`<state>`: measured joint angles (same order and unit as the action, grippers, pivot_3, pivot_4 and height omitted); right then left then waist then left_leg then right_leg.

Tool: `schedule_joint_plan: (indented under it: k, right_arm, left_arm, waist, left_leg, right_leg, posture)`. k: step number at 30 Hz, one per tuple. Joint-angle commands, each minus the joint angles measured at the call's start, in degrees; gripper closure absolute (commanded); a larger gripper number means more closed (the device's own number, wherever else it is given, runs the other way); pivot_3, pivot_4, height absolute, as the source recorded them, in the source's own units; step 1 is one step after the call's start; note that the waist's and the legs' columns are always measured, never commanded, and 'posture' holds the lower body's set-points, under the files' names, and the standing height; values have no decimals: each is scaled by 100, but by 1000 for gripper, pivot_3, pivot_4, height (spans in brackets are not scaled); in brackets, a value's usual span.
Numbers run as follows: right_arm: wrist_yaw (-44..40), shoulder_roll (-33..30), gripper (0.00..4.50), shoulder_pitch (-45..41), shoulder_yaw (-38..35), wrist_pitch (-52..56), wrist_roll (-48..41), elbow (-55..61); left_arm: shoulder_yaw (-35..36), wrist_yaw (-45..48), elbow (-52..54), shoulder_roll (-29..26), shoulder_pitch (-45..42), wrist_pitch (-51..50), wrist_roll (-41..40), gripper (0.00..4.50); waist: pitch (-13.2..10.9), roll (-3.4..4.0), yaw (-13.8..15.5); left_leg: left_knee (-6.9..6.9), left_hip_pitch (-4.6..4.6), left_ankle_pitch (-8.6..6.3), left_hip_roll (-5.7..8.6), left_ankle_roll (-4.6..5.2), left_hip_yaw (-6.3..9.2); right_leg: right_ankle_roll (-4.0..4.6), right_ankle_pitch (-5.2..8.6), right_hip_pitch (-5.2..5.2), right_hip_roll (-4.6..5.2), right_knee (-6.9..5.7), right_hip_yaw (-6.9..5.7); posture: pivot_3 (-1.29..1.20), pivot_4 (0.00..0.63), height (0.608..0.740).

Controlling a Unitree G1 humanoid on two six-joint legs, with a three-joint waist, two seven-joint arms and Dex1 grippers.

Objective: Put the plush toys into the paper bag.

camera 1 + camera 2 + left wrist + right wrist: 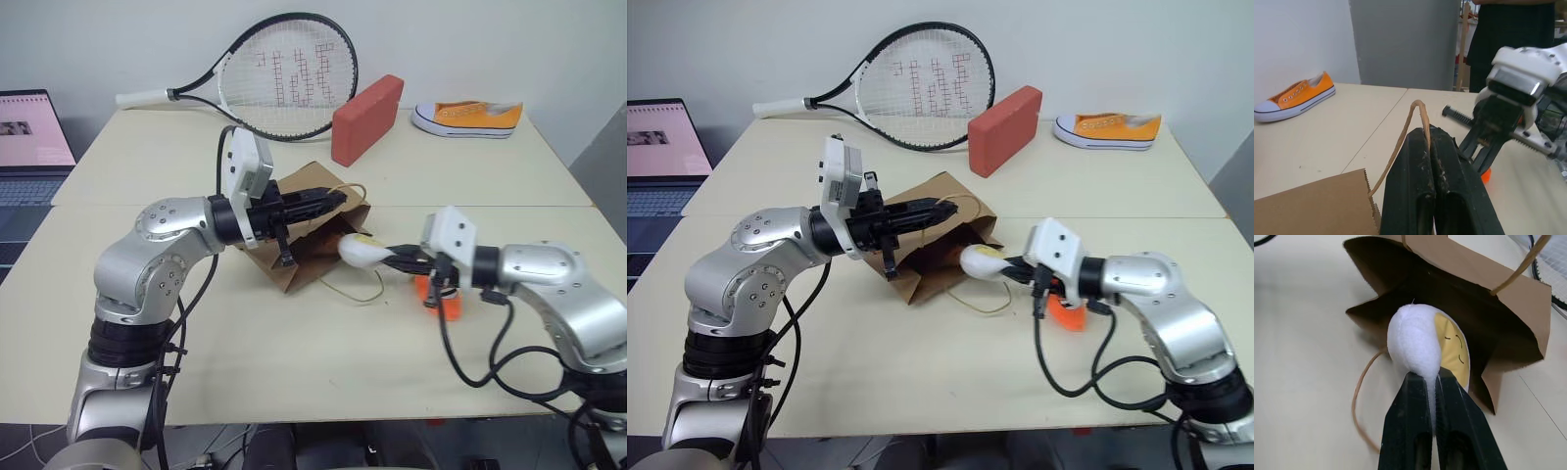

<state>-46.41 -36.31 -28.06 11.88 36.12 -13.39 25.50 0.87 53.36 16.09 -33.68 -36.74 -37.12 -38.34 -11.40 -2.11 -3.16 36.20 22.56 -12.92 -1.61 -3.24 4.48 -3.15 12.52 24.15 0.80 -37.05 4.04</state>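
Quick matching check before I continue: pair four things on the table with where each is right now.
1. egg plush
2. carrot plush
3. paper bag handle
4. sneaker

A. far right of the table
B. pinched in the left end effector
C. held in the right end effector at the bag's mouth
D. on the table under the right arm

Pairs: 1-C, 2-D, 3-B, 4-A

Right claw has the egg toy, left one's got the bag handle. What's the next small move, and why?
Probably ease the right claw forward so the egg plush passes into the paper bag, then release. The claw is shut on the egg, which hangs just outside the dark open mouth. The left claw pinches the handle, holding the mouth up. The carrot plush lies on the table.
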Motion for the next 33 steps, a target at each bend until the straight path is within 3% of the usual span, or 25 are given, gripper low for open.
schedule_joint_plan:
  k: [1, 10, 22, 25, 33]
  right_arm:
    - [368, 255, 4473, -188, 219, -290, 375, -219]
    - [1132, 1211, 4473, -353, 753, -922, 1237, -1228]
    - [2068, 2321, 4473, -506, 651, -1362, 1735, -2214]
    - [2209, 2450, 3785, -454, 594, -1540, 1770, -2365]
    - [2224, 2480, 907, -208, 637, -1717, 1813, -2262]
  left_arm:
    - [97, 87, 242, -80, -82, -15, -154, 4500]
    - [133, 54, 390, -96, -18, -161, -363, 4500]
    - [56, 130, 479, -126, 4, -305, -463, 4500]
    - [65, 102, 479, -121, 1, -336, -480, 4500]
    - [118, -104, 360, -34, -31, -373, -444, 4500]
  waist:
    - [0, 1, 2]
    - [-1, 2, 1]
    - [-1, 2, -7]
    - [-1, 2, -8]
    - [-1, 2, -8]
  left_leg:
    - [0, 1, 0, 0, 0, 0]
    - [-1, 2, 0, -1, 0, 5]
    - [-2, 0, 0, -1, 0, 6]
    - [-2, 0, 0, -1, 0, 6]
    - [-3, -1, 0, -1, 0, 6]
  right_leg:
    - [0, 0, 1, 0, 0, 0]
    - [-1, -1, 1, 0, -3, -3]
    - [0, -2, 1, -1, -5, -4]
    - [0, -2, 1, -1, -5, -4]
    - [0, -2, 1, -1, -6, -4]
  posture:
    - [0, 150, 740]
    - [0, 150, 740]
    - [0, 150, 740]
    - [0, 150, 740]
    - [0, 150, 740]
